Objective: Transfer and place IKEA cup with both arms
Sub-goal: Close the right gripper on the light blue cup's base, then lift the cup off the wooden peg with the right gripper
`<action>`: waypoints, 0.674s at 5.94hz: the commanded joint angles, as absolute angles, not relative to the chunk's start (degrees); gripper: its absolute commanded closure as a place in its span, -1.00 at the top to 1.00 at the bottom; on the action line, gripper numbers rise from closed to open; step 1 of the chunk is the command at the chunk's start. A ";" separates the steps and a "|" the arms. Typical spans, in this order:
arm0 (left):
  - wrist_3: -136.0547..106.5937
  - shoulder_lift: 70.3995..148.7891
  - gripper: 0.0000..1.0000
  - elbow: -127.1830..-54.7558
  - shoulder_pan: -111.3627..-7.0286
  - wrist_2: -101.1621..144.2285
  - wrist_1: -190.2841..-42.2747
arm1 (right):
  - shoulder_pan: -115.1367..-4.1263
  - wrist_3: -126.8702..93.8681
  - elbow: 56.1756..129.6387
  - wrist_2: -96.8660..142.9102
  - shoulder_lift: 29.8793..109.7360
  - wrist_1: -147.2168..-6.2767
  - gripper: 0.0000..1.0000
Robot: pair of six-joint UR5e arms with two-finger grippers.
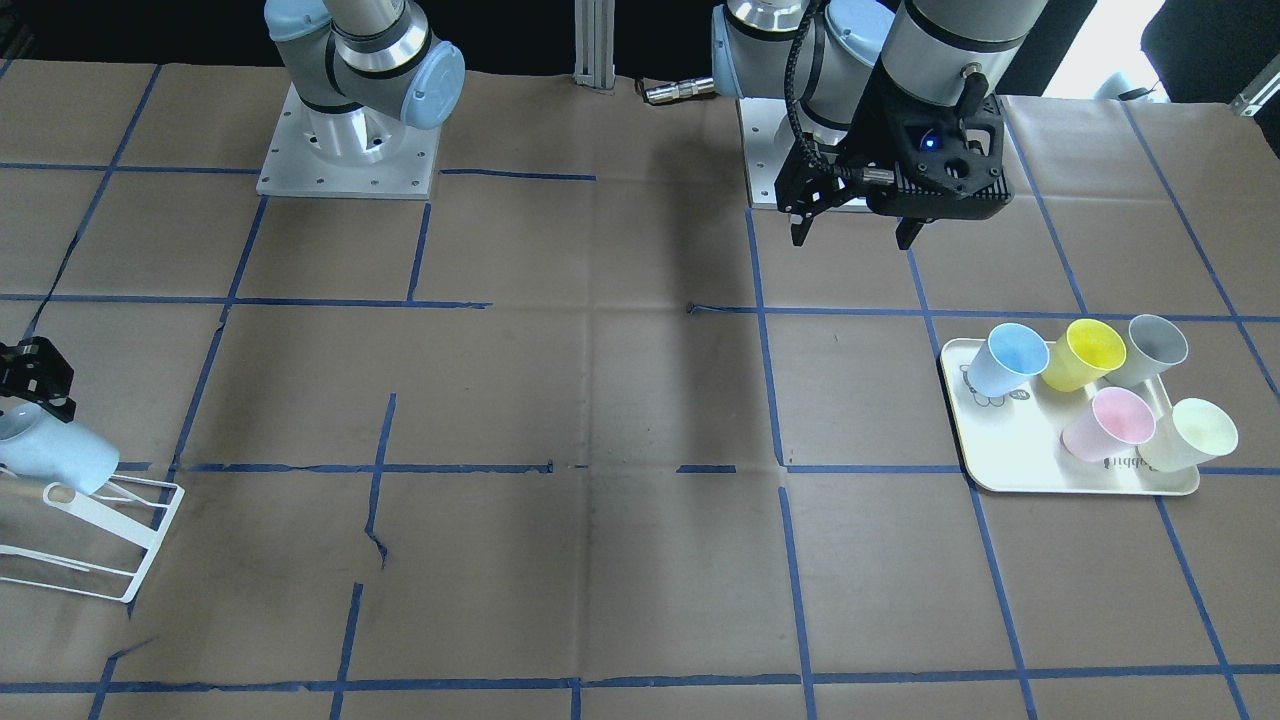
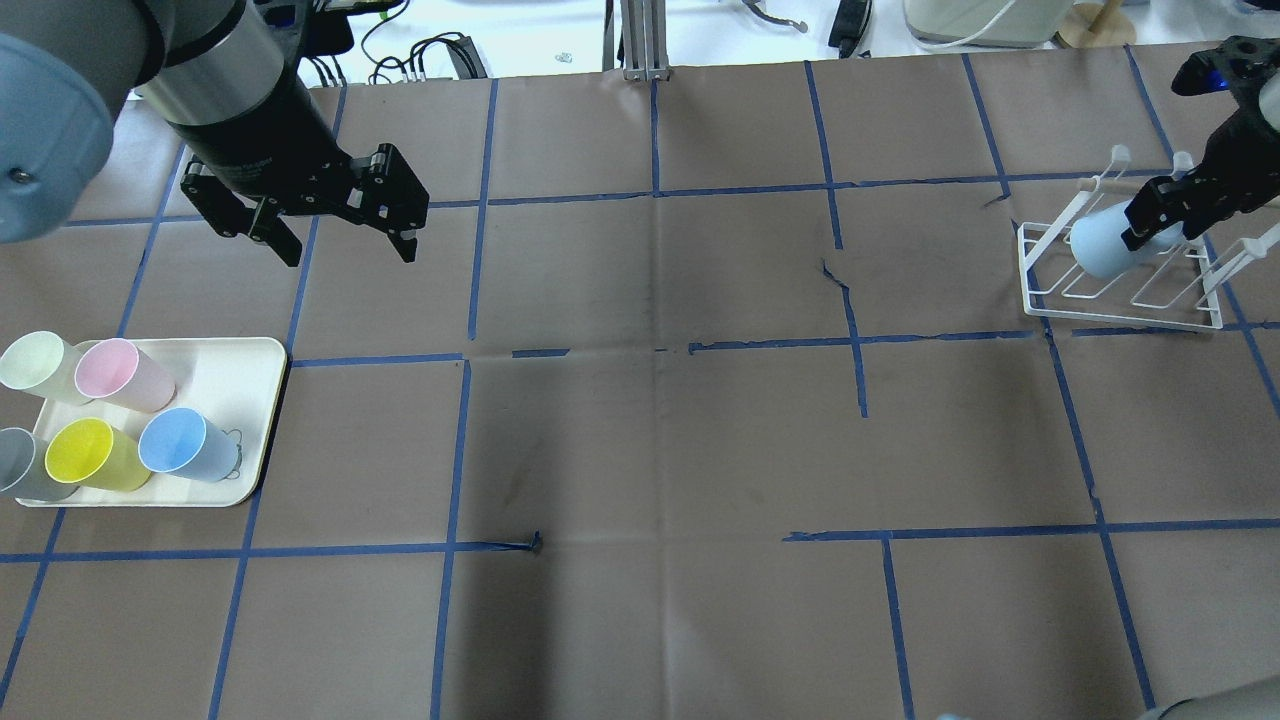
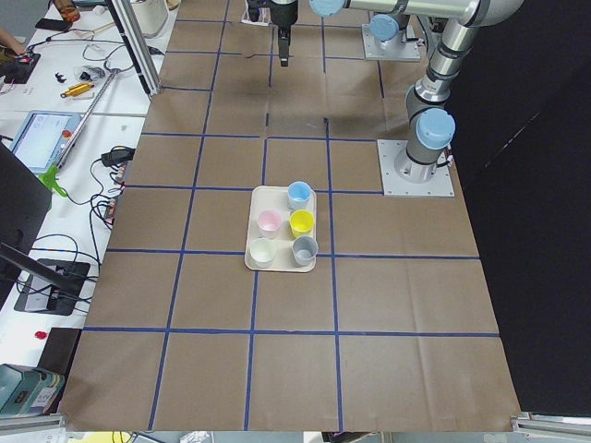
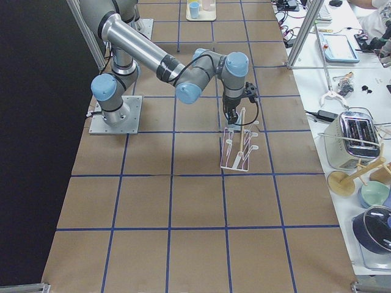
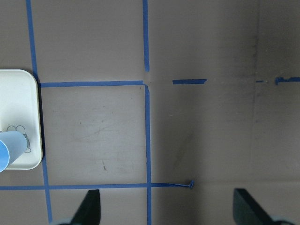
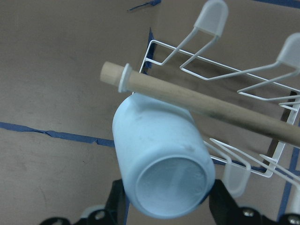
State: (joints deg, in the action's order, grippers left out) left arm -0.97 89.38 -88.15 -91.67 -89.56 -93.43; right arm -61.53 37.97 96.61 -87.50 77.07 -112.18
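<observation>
Tray, cream rounded plastic (image 2: 262, 420), far left, carries 5 cups, 1 a lookalike blue cup (image 2: 185, 445). Black two-finger left gripper (image 2: 350, 250) hangs beside it over bare paper, fingers spread, empty. Far right: small pale light-blue tapered plastic IKEA cup (image 2: 1100, 245) tilted on white wire rack (image 2: 1120, 318) against wooden dowel (image 6: 197, 101), right gripper (image 2: 1150, 225) pinching its closed end. Judged light, stiff, slick; taper may slip, so hold gently across the walls.

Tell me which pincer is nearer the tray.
Left. The left pincer hovers near the tray; the right pincer is far off at the wire rack, holding the IKEA cup.
</observation>
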 commanded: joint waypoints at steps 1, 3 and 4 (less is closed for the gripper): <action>-0.97 89.38 0.97 -88.15 -91.67 -89.56 -93.43 | -61.52 37.88 95.55 -87.45 79.17 -110.75 -0.45; -0.97 89.38 0.97 -88.15 -91.67 -89.56 -93.43 | -61.61 35.78 92.13 -87.01 86.10 -99.99 -0.51; -0.71 89.30 0.97 -88.15 -91.58 -89.56 -93.43 | -61.70 35.77 88.89 -86.58 88.83 -91.93 -0.51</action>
